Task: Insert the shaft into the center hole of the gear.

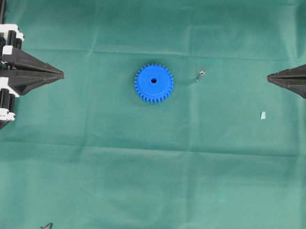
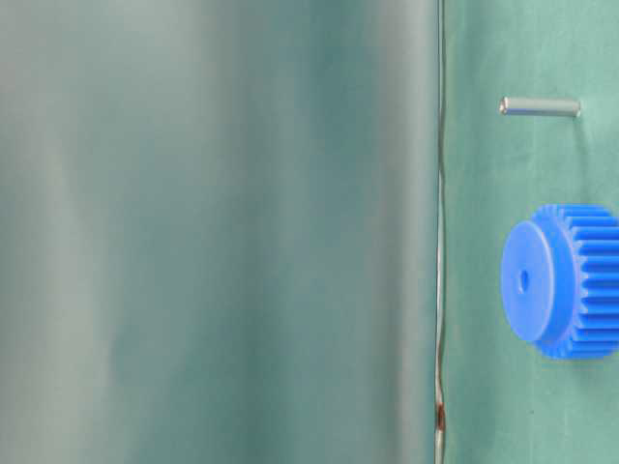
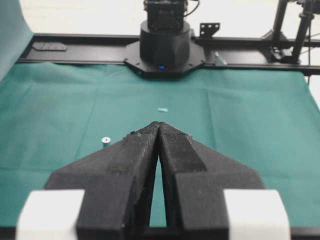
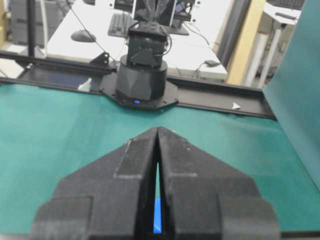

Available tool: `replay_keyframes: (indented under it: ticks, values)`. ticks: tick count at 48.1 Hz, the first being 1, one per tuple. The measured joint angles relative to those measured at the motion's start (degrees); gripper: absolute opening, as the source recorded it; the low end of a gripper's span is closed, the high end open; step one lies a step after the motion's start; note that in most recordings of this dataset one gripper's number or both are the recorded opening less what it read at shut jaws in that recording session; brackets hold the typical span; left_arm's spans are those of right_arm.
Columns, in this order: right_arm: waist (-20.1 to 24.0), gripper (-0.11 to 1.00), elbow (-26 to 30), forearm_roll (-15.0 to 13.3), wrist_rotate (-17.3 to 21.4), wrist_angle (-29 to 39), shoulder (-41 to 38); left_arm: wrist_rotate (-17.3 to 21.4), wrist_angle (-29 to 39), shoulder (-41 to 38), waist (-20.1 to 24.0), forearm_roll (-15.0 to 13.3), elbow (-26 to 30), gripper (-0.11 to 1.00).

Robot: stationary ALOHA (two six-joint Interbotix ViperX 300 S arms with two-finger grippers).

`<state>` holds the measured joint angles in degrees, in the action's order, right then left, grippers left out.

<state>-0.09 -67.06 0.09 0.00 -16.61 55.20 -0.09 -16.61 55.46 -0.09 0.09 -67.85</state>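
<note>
Left gripper point(image 1: 62, 76) at left edge of overhead view, jaws pressed together, tips meeting, nothing between them. Same in left wrist view point(image 3: 159, 123): black fingers closed to a point above green cloth. Right gripper point(image 1: 269, 77) at right edge, jaws likewise closed and empty; right wrist view point(image 4: 157, 128) shows tips touching, sliver of blue visible through the gap lower down. Both well apart from the parts.

Gear point(image 1: 154, 83) flat on bench point(image 1: 150, 185) near centre, hub up, center hole point(image 1: 154, 80) open and dark. Shaft point(image 1: 200, 75) on cloth to the right of gear, near but not touching, not inserted. Small pale blue scrap point(image 1: 263, 116) on cloth near right gripper. Opposite arm base point(image 3: 164, 40) beyond cloth edge.
</note>
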Motion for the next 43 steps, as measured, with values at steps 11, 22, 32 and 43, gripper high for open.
replay_keyframes:
  ticks: [11, 22, 32, 43]
  values:
    - [-1.1, 0.02, 0.9, 0.0, -0.6, 3.4, -0.4, -0.5, 3.0, 0.1, 0.0, 0.7, 0.9, 0.00]
    - [-2.5, 0.03, 3.7, 0.0, -0.7, 4.5, -6.2, -0.5, 3.1, 0.0, 0.0, 0.8, 1.0, 0.00]
    - [-6.2, 0.38, 6.9, 0.1, -0.4, 3.2, -16.2, -0.5, 3.1, 0.1, 0.0, 0.8, 1.0, 0.00]
    - [-9.3, 0.90, 8.4, 1.9, -0.4, -1.7, -31.4, -0.4, 3.1, 0.1, 0.0, 0.8, 1.0, 0.00]
